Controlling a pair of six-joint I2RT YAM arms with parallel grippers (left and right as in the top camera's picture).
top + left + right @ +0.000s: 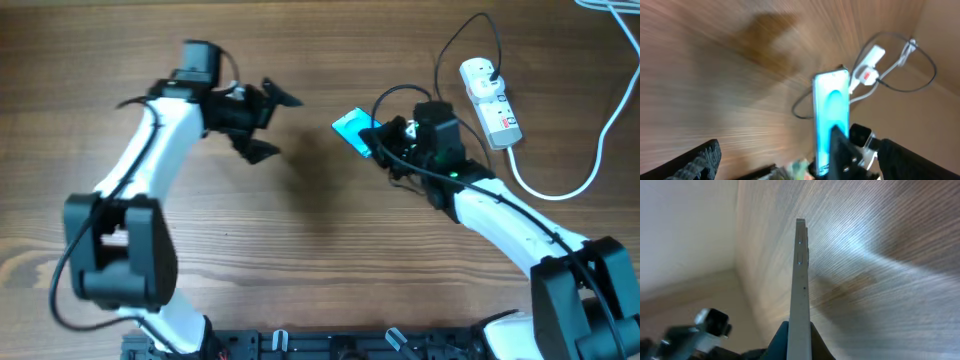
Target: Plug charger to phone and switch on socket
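Note:
My right gripper (378,138) is shut on the phone (351,127), a flat handset with a teal screen, and holds it above the table. In the right wrist view the phone (801,275) shows edge-on, pinched between my right gripper (800,332). My left gripper (277,125) stands wide open and empty a short way left of the phone (831,112), facing its screen. The white socket (490,100) lies at the back right. The charger's black cable (452,40) loops from the socket toward my right gripper. Its plug tip is hidden.
A thick white cord (598,150) curves from the socket (867,65) toward the table's right edge. The black cable (920,55) loops on the wood behind the phone. Bare wooden table (300,230) lies between the two arms.

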